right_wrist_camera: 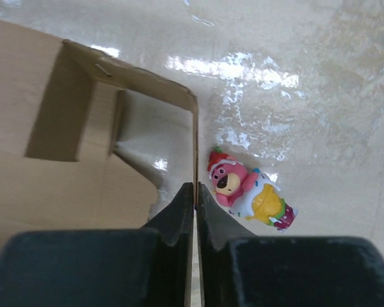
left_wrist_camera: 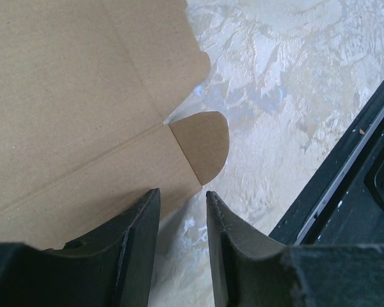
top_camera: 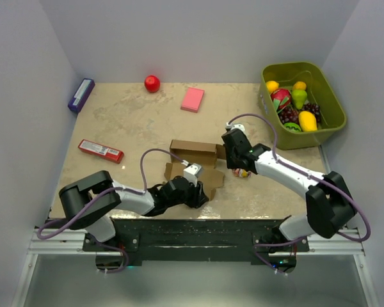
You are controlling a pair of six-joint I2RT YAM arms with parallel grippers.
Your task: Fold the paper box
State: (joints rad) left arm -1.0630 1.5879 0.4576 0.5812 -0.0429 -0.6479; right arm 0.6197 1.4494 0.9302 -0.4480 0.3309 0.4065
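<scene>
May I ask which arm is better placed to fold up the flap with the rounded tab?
Probably left: the left gripper, open, sits beside the rounded tab, while the right gripper is shut on the upright wall of the paper box.

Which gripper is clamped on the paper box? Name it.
The right gripper: it is shut on the upright wall of the paper box. The left gripper is open near a flap.

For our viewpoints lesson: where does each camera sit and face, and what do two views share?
Top external: above, behind, looking down at the beige table; both arms show.
Left wrist: on that wrist, facing the brown cardboard paper box; open left pincer shows.
Right wrist: on that wrist, facing a box wall; right pincer shut on it.
Shared: pink bear toy, top and right wrist.
</scene>
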